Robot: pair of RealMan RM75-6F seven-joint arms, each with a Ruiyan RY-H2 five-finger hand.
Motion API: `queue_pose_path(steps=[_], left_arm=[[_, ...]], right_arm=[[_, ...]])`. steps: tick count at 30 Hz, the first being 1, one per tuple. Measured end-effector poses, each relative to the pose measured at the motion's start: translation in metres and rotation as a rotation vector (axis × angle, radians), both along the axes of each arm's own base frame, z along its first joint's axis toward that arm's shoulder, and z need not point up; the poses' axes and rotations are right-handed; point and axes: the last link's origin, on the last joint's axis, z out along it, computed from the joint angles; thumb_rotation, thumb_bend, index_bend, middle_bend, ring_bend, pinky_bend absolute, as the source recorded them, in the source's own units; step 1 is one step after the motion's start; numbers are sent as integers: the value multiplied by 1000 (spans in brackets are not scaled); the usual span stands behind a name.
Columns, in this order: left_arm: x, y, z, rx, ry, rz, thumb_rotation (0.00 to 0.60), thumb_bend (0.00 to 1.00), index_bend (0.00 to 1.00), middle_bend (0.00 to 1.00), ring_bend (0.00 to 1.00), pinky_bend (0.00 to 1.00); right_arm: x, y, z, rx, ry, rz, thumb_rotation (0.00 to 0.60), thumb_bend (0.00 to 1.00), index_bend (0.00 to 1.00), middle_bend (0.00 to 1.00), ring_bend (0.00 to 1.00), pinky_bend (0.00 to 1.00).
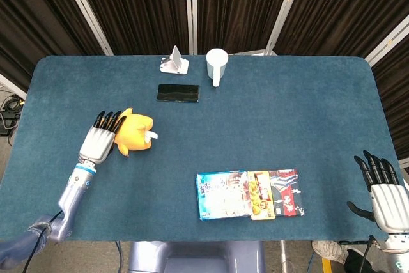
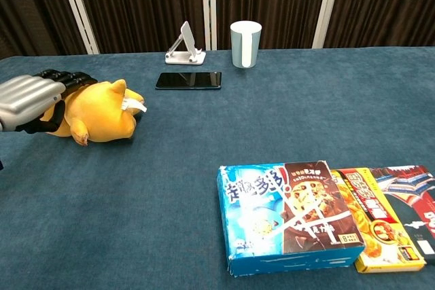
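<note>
The head view looks steeply down from high above the near edge, taking in the whole table up to the curtains. The chest view sits low and close, facing straight across the tabletop. Both share the plush toy, phone, cup and boxes.

Yellow-orange plush toy, black phone, dark teal table.
</note>
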Motion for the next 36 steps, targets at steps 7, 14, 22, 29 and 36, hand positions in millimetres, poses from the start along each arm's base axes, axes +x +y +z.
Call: queue_pose_path(steps=[7,14,22,29,36], left_arm=[[3,1,-20,-46,23,24,600,1000,0,0,0,0],[23,-6,-28,-45,-1,-44,600,1000,0,0,0,0],[50,-16,-37,-41,-1,-119,600,1000,0,0,0,0],[41,-14,-33,-33,25,-75,600,1000,0,0,0,0],[18,-10,-21,-15,53,-22,600,1000,0,0,0,0]], right_arm=[[0,-1,2,-8,-4,-2,600,157,0,0,0,0],[0,0,3,-11,-8,-2,600,157,0,0,0,0],[0,1,5,-14,-13,-1,600,157,0,0,0,0],[0,1,5,-14,-12,0,600,157,0,0,0,0],[1,1,2,-8,-4,2,600,157,0,0,0,0]])
